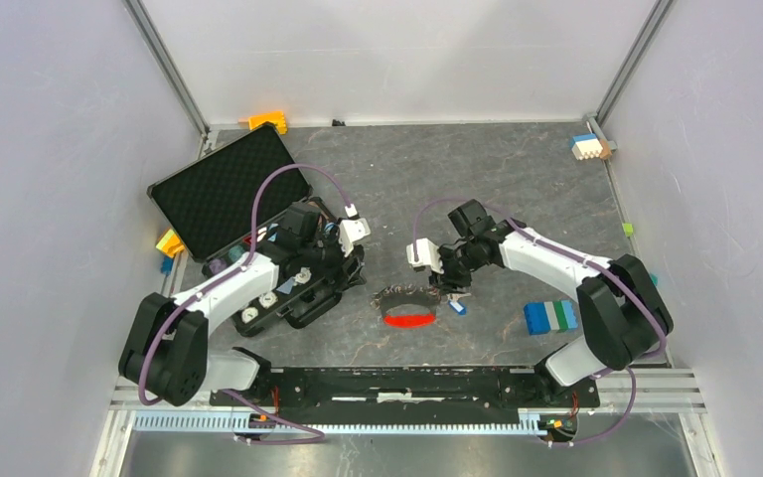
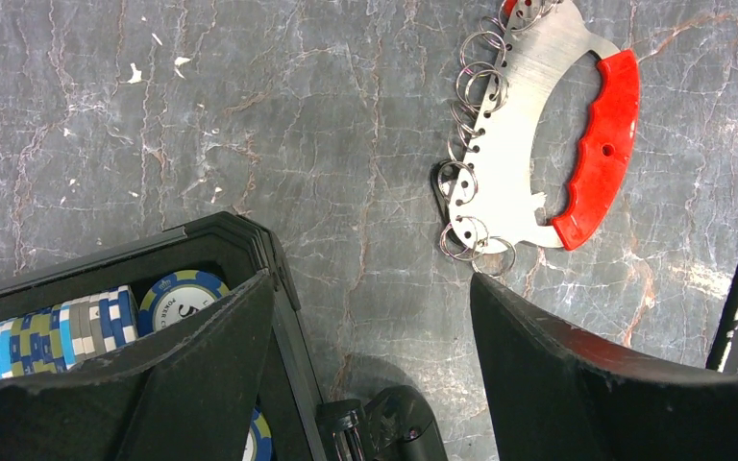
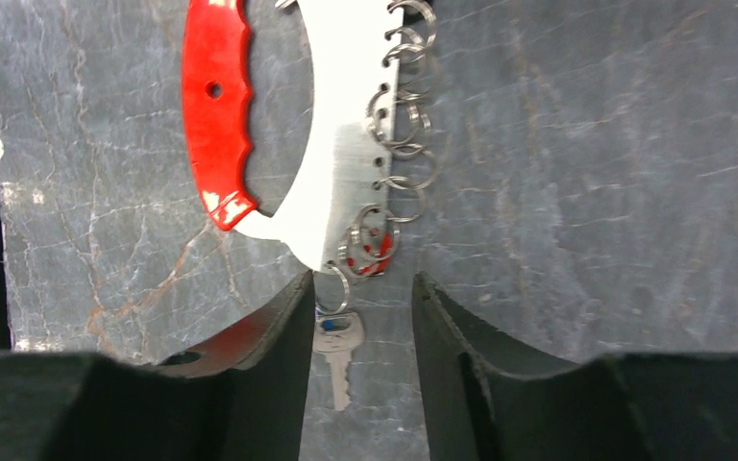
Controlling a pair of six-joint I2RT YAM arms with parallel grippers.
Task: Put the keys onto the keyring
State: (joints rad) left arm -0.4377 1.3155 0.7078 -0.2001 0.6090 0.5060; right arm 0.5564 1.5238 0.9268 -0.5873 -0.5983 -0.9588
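The left arm's fingers (image 2: 202, 384) stand spread wide, nothing between them, one tip over an open black case of poker chips (image 2: 202, 235). Beyond the other tip lies the keyring (image 2: 524, 144), a curved silvery plate with small split rings and a long red grip, flat on the grey marbled surface (image 2: 298, 144). The right arm's fingers (image 3: 255, 384) stand parted (pinching nothing). Between them lies a small blue-headed metal key (image 3: 337, 348), its head touching the plate's end ring.
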